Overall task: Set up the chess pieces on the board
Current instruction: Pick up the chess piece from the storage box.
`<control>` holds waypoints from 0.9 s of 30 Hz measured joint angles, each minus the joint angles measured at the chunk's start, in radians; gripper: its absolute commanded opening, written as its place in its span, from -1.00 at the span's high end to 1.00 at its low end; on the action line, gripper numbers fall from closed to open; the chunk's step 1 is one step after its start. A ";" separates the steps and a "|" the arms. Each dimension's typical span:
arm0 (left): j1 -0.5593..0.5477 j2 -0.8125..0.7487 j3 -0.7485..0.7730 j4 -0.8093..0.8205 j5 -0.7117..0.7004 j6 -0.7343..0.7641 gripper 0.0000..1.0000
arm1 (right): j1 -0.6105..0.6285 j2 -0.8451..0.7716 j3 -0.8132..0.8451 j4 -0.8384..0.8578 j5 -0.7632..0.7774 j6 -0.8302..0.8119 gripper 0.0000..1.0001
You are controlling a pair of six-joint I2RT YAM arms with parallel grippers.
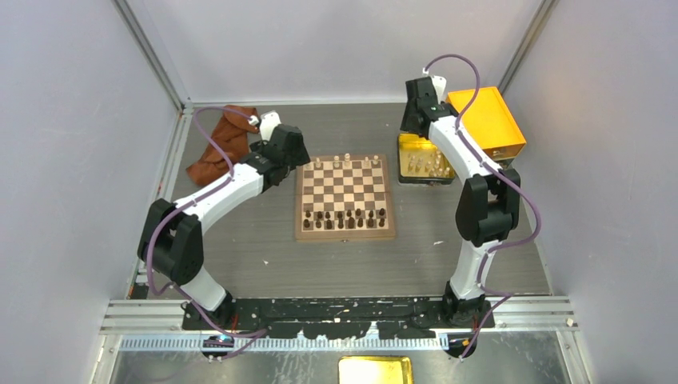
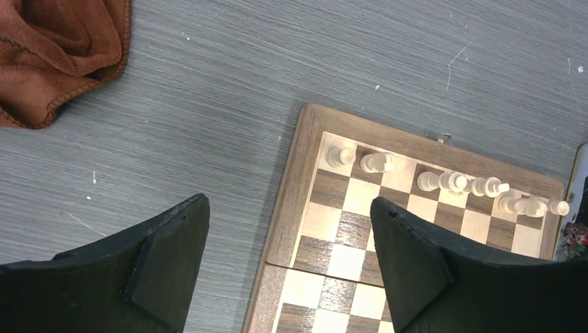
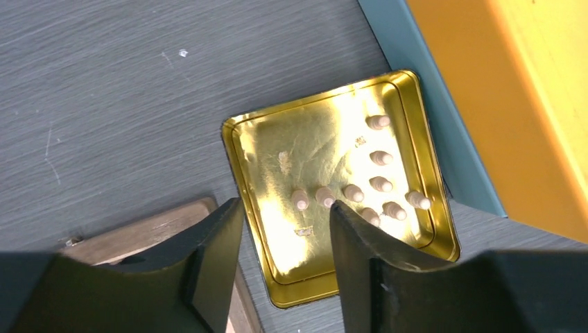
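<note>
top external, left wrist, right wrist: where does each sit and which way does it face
Top external: above, behind the robot, looking down on the table; left arm and right arm show.
Left wrist: on that arm, facing down at the far left corner of the board; open left gripper shows.
Right wrist: on that arm, facing down at a golden tray of chess pieces; open right gripper shows.
Shared: top and left wrist see the board; top and right wrist, the tray.

Plain pale grey wall panels (image 1: pixel 72 120) enclose the dark grey wood-grain tabletop (image 1: pixel 256 256) on three sides. Slim aluminium posts (image 1: pixel 150 48) stand at its far corners, and a ridged metal rail (image 1: pixel 544 307) runs along its near edge.
</note>
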 measured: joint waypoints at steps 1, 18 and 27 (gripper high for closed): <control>0.000 0.001 0.000 0.000 0.000 0.001 -0.70 | -0.006 0.000 -0.007 0.000 0.000 0.006 -0.03; 0.000 0.002 0.000 0.000 0.001 0.002 -0.59 | -0.071 0.004 -0.100 -0.001 -0.018 0.074 0.16; 0.000 0.002 0.000 0.001 0.004 0.002 -0.58 | -0.084 0.032 -0.134 0.002 -0.034 0.095 0.24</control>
